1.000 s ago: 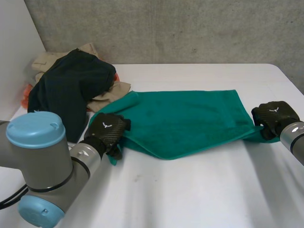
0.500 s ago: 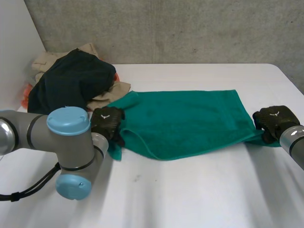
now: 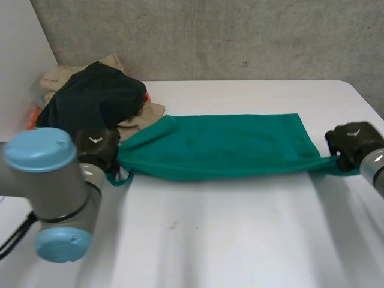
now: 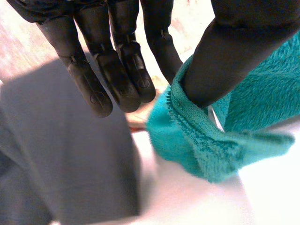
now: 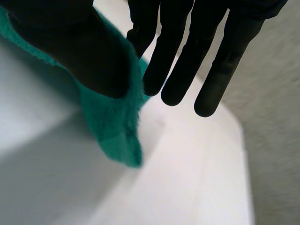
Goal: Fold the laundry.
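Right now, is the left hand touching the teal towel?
Touching. The left wrist view shows the left hand pinching the hemmed end of the teal towel between its thumb and a finger.

1. The left hand (image 4: 119, 65) enters with its fingers (image 4: 86, 82) extended and nearly straight.
2. The thumb (image 4: 229, 56) presses into a corner of the teal towel (image 4: 201, 145). The finger nearest the thumb stands against the cloth's other side, pinching it.
3. The towel's hemmed edge wraps the thumb tip and bunches beyond it, near the frame's centre.
4. The white table (image 4: 262, 187) lies beneath the bunched corner.
5. A dark grey area (image 4: 61, 178) lies past the other fingertips. Its nature cannot be determined.
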### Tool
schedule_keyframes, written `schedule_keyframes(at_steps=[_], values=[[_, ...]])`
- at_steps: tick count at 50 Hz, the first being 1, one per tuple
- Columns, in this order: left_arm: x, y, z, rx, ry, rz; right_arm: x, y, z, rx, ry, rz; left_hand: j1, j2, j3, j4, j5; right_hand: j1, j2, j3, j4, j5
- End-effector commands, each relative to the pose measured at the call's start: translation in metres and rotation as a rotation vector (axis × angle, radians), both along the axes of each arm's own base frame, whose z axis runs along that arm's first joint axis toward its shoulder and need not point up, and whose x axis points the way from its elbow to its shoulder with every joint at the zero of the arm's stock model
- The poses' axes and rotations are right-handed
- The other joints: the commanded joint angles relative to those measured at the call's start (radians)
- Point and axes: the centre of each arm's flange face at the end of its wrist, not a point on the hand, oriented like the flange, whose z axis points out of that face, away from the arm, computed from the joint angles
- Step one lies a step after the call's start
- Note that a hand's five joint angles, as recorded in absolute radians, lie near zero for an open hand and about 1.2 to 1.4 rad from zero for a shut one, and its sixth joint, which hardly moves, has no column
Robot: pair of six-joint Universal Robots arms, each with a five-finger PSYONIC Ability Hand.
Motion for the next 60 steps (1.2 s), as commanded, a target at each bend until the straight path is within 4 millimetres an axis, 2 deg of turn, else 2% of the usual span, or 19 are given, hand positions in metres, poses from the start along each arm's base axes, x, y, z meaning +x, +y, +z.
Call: schedule_keyframes(at_steps=[1, 7, 11, 14, 16, 18, 21, 23, 27, 30, 32, 34, 35, 38, 42, 45, 49, 55, 60], values=[[0.019, 0.025, 0.059, -0.145, -0.209, -0.031, -0.024, 0.013, 0.084, -0.127, 0.155, -0.026, 0.227, 0.202, 0.208, 0.199, 0.243, 0.259, 0.218, 0.206, 0.197, 0.195], [0.022, 0.062, 0.107, -0.247, -0.348, -0.188, -0.038, 0.034, 0.134, -0.130, 0.269, -0.042, 0.227, 0.202, 0.208, 0.199, 0.243, 0.259, 0.218, 0.206, 0.197, 0.195], [0.019, 0.072, 0.116, -0.254, -0.362, -0.279, -0.036, 0.044, 0.137, -0.079, 0.291, -0.014, 0.227, 0.202, 0.208, 0.199, 0.243, 0.259, 0.218, 0.206, 0.197, 0.195], [0.013, 0.070, 0.105, -0.223, -0.365, -0.350, -0.035, 0.045, 0.131, -0.052, 0.298, -0.003, 0.227, 0.202, 0.208, 0.199, 0.243, 0.259, 0.218, 0.206, 0.197, 0.195], [0.007, 0.061, 0.087, -0.177, -0.377, -0.381, -0.034, 0.044, 0.126, -0.036, 0.290, 0.001, 0.227, 0.202, 0.208, 0.199, 0.243, 0.259, 0.218, 0.206, 0.197, 0.195], [-0.004, 0.036, 0.058, -0.111, -0.395, -0.401, -0.033, 0.035, 0.111, 0.014, 0.278, 0.007, 0.227, 0.202, 0.208, 0.199, 0.243, 0.259, 0.218, 0.206, 0.197, 0.195], [-0.016, 0.009, 0.039, -0.097, -0.411, -0.399, -0.028, 0.013, 0.078, 0.088, 0.250, 0.019, 0.227, 0.202, 0.208, 0.199, 0.243, 0.259, 0.218, 0.206, 0.197, 0.195], [-0.023, -0.007, 0.033, -0.114, -0.415, -0.401, -0.025, -0.005, 0.066, 0.077, 0.215, -0.001, 0.227, 0.202, 0.208, 0.199, 0.243, 0.259, 0.218, 0.206, 0.197, 0.195], [-0.039, -0.059, 0.035, -0.224, -0.408, -0.362, -0.024, -0.036, 0.076, -0.044, 0.157, -0.082, 0.227, 0.202, 0.208, 0.199, 0.243, 0.259, 0.218, 0.206, 0.197, 0.195], [-0.049, -0.095, 0.066, -0.389, -0.375, -0.317, -0.021, -0.065, 0.102, -0.227, 0.099, -0.142, 0.227, 0.202, 0.208, 0.199, 0.243, 0.259, 0.218, 0.206, 0.197, 0.195], [-0.058, -0.114, 0.108, -0.577, -0.323, -0.272, -0.015, -0.077, 0.122, -0.357, 0.050, -0.156, 0.227, 0.202, 0.208, 0.199, 0.243, 0.259, 0.218, 0.206, 0.197, 0.195], [-0.059, -0.123, 0.141, -0.727, -0.279, -0.226, -0.009, -0.089, 0.162, -0.592, -0.057, -0.175, 0.227, 0.202, 0.208, 0.199, 0.243, 0.259, 0.218, 0.206, 0.197, 0.195], [-0.061, -0.126, 0.171, -0.871, -0.226, -0.188, -0.008, -0.091, 0.174, -0.663, -0.095, -0.179, 0.227, 0.202, 0.208, 0.199, 0.243, 0.259, 0.218, 0.206, 0.197, 0.195], [-0.060, -0.125, 0.203, -1.056, -0.124, -0.139, -0.009, -0.089, 0.218, -0.919, -0.219, -0.188, 0.227, 0.202, 0.208, 0.199, 0.243, 0.259, 0.218, 0.206, 0.197, 0.195], [-0.054, -0.114, 0.239, -1.220, 0.056, -0.136, -0.008, -0.086, 0.228, -0.987, -0.236, -0.181, 0.227, 0.202, 0.208, 0.199, 0.243, 0.259, 0.218, 0.206, 0.197, 0.195], [-0.051, -0.110, 0.237, -1.170, 0.072, -0.158, -0.004, -0.087, 0.218, -0.939, -0.225, -0.152, 0.227, 0.202, 0.208, 0.199, 0.243, 0.259, 0.218, 0.206, 0.197, 0.195], [-0.052, -0.109, 0.209, -1.041, 0.051, -0.194, 0.000, -0.092, 0.190, -0.839, -0.204, -0.105, 0.227, 0.202, 0.208, 0.199, 0.243, 0.259, 0.218, 0.206, 0.197, 0.195], [-0.053, -0.108, 0.140, -0.825, -0.008, -0.232, 0.006, -0.096, 0.155, -0.720, -0.186, -0.054, 0.227, 0.202, 0.208, 0.199, 0.243, 0.259, 0.218, 0.206, 0.197, 0.195], [-0.049, -0.098, 0.088, -0.671, -0.054, -0.256, 0.010, -0.099, 0.094, -0.492, -0.164, 0.003, 0.227, 0.202, 0.208, 0.199, 0.243, 0.259, 0.218, 0.206, 0.197, 0.195]])
